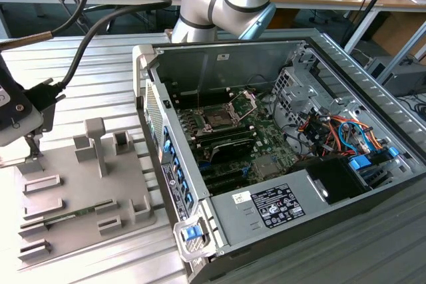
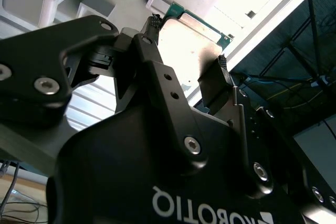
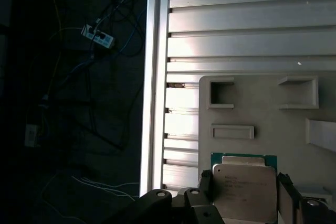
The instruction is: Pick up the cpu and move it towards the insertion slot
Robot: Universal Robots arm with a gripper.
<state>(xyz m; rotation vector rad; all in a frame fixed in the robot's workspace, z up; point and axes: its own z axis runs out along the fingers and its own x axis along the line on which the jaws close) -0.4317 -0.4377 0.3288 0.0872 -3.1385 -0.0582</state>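
Silvery square cpu (image 3: 244,192), green-rimmed, in grip of the hand (image 3: 245,185)

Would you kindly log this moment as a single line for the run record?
tool: shut on cpu | cpu: over grey tray | insertion slot: in open computer case, apart from tool

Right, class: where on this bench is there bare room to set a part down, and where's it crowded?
Bare: the table between the grey tray and the arm's base, and along the computer case toward the exterior view's lower right. Crowded: the tray's blocks, and the case around the insertion slot.
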